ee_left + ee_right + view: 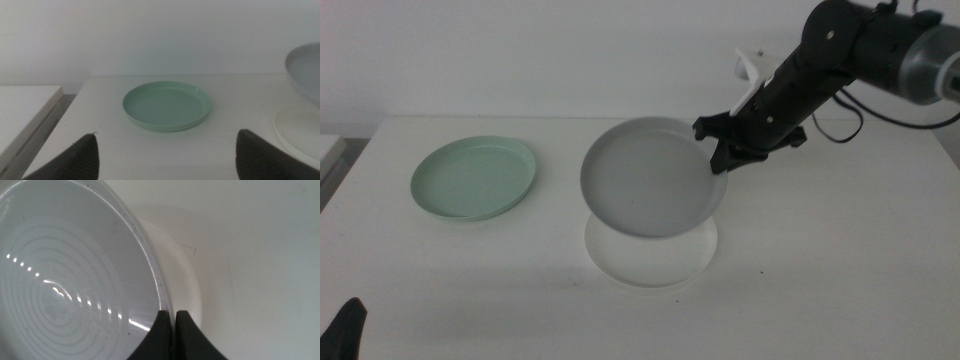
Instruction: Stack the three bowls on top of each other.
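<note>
My right gripper (pixel 722 158) is shut on the rim of the grey bowl (pixel 650 178) and holds it tilted in the air, just above the white bowl (pixel 655 262) on the table. The right wrist view shows the jaws pinching the grey bowl's rim (pixel 150 267), with the white bowl (pixel 182 275) below. The mint green bowl (pixel 474 177) sits on the table at the left, apart from the others. It lies ahead of my open, empty left gripper (pixel 167 152), which waits at the table's near left corner (pixel 345 325).
The white table (pixel 820 260) has its left edge near the green bowl. A lower white surface (pixel 25 107) stands beside that edge. A white wall is behind. The right arm and its cables (pixel 865 105) reach in from the far right.
</note>
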